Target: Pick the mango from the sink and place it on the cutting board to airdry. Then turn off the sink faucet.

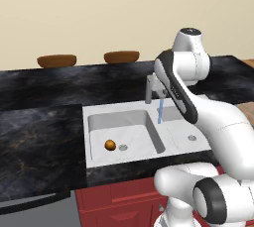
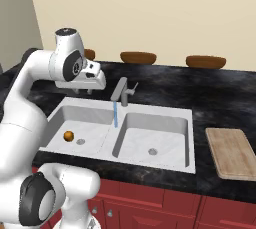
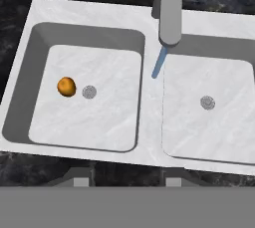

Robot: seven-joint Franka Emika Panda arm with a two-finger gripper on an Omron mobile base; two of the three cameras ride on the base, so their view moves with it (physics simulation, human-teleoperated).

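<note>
Dark finger tips of your pincer (image 3: pixel 123 181) poke up at the bottom centre of the hand view, set apart with nothing between them, so it is released and carries nothing. In the right base view the pincer (image 2: pixel 83 90) sits at the upper left of the frame, hanging above the back rim of the sink (image 2: pixel 187 118); in the left base view you cannot make out its fingers behind the arm.

Below the pincer, the hand view looks straight down on the sink (image 3: pixel 149 122). The mango (image 3: pixel 66 86) lies at centre left of that frame, on the floor of the left-hand basin, just beside the round drain (image 3: pixel 89 91) and apart from the basin walls. You find the mango (image 1: pixel 110 145) at lower centre-left of the left base view, and the mango (image 2: pixel 68 136) at the left of the right base view, again next to that drain.

The sink faucet (image 3: pixel 170 8) comes down from the top centre of the hand view, and a thin blue stream of water (image 3: pixel 159 62) falls from its spout toward the divider between the basins. The sink faucet (image 2: pixel 121 91) stands at the back rim, upper centre of the right base view.

The cutting board (image 2: pixel 232 152) lies flat on the black tabletop (image 2: pixel 210 93) at the right edge of the right base view, well apart from the mango.
</note>
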